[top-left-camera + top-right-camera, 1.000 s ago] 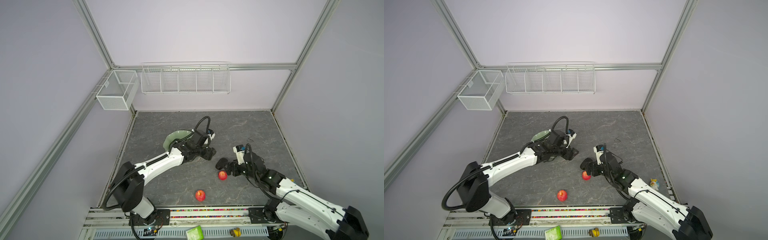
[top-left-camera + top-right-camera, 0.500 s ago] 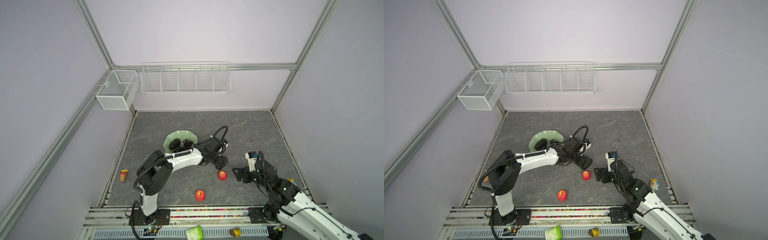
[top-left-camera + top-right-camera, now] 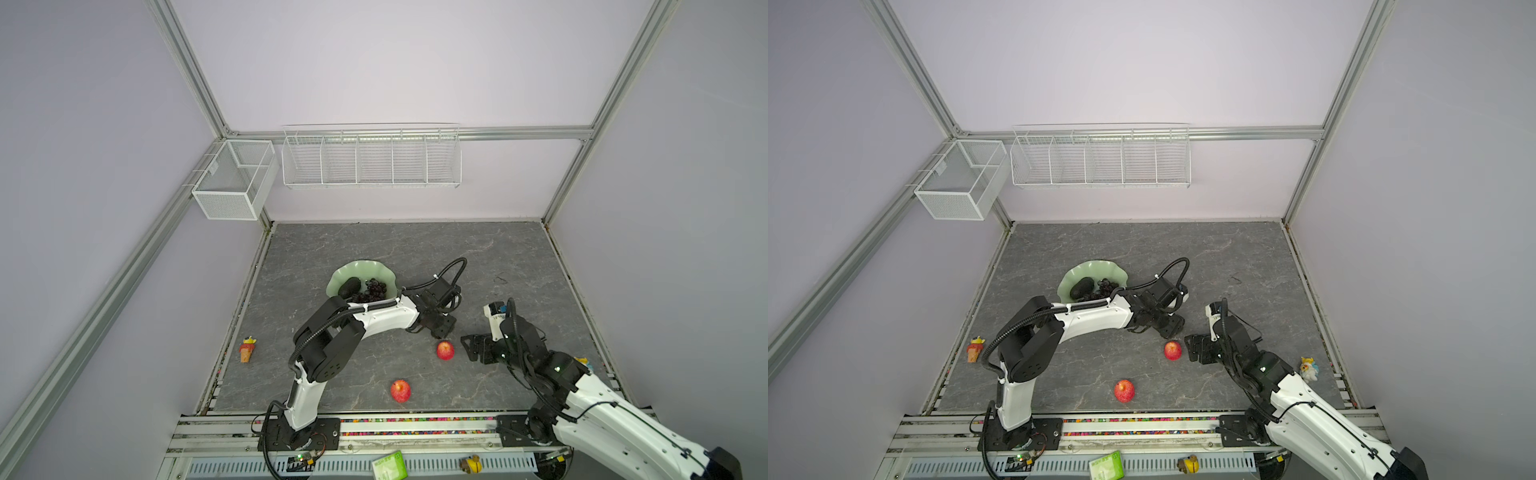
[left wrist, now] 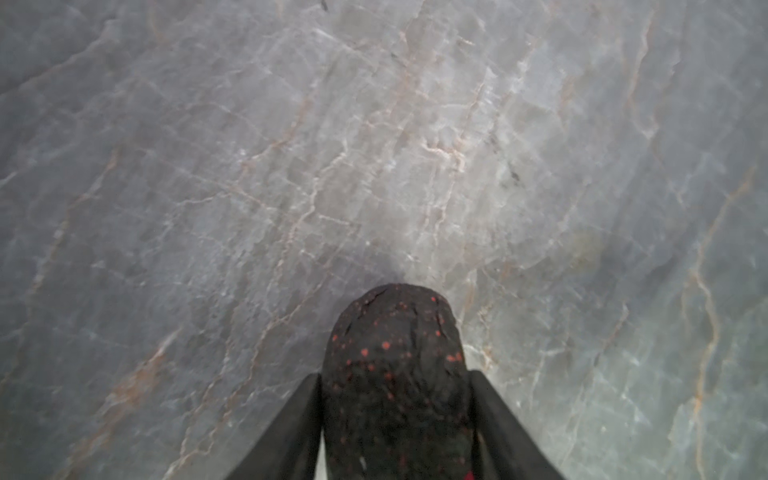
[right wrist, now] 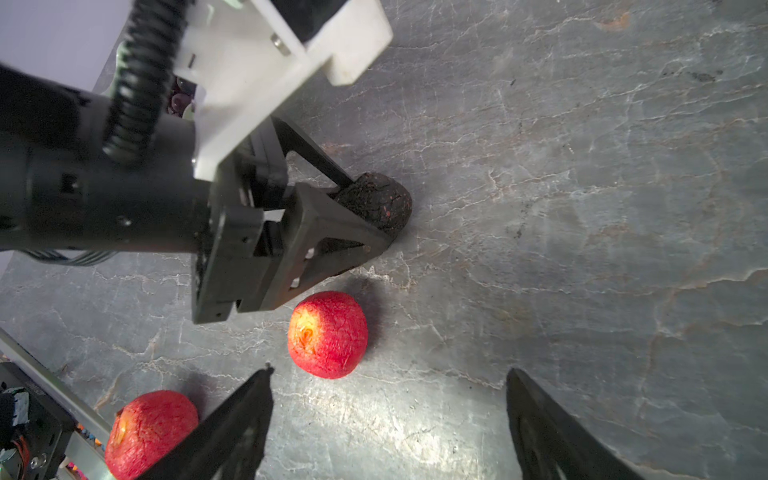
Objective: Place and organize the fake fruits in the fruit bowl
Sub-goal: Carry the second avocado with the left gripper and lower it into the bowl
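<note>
The pale green fruit bowl (image 3: 360,266) stands left of the middle in both top views, holding one dark avocado (image 3: 350,286) and the grapes (image 3: 375,290). My left gripper (image 3: 441,329) reaches across to the right of the bowl, low on the table. In the left wrist view its fingers (image 4: 305,409) press both sides of a second dark avocado (image 4: 392,332), which rests on the table. One red apple (image 3: 445,350) lies just in front of that gripper, with the other apple (image 3: 400,390) nearer the front edge. My right gripper (image 5: 388,370) is open and empty, right beside the apple farther back.
A small orange toy figure (image 3: 247,349) stands by the left edge and another toy (image 3: 1308,369) by the right edge. Two white wire baskets (image 3: 370,156) (image 3: 235,178) hang on the walls. A green packet (image 3: 388,465) lies on the front rail.
My left arm swung from the bowl to the right and its jaws closed on the avocado on the table. My right gripper drew back from that avocado toward the front right.
</note>
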`<state>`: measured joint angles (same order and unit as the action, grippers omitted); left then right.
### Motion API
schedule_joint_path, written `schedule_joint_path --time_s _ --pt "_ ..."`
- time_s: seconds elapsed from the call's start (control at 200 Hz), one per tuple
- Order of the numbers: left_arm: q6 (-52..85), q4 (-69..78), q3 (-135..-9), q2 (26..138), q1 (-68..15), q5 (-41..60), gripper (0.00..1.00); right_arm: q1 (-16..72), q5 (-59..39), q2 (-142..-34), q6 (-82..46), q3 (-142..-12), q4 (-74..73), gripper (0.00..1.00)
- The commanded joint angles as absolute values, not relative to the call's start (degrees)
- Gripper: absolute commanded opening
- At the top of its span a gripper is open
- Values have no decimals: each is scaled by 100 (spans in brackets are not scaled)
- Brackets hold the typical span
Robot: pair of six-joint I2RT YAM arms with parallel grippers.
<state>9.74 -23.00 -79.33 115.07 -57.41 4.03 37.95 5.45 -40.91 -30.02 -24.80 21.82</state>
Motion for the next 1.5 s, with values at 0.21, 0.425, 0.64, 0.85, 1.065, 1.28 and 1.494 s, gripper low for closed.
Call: schedule_joint_path --time_s 0.21,0.425,0.64,0.85,1.065,1.28,1.494 --pt "938 -2168 -7911 10940 -5410 -118 36 3772 432 -4684 -2777 -2895 1731 89" --pt "961 -2191 -7764 10013 -4668 -222 35 3778 138 -5403 -2418 -3344 1235 89" --pt "786 -2419 -7442 9182 -3787 -729 36 3869 -505 -6328 -2134 -3915 545 89" --pt "607 -2360 -7007 8686 -2799 -815 36 4096 -806 -7230 -1970 -4677 431 89" --pt "496 -2531 -7067 8987 -2097 -1050 36 4338 -754 -7656 -1925 -4881 289 89" --pt "562 -2421 -7176 9423 -1876 -1000 36 4411 -1009 -8022 -1938 -5121 227 89" --pt "605 -2460 -7583 10049 -1878 -392 36 4522 -947 -8045 -1976 -5169 230 89"
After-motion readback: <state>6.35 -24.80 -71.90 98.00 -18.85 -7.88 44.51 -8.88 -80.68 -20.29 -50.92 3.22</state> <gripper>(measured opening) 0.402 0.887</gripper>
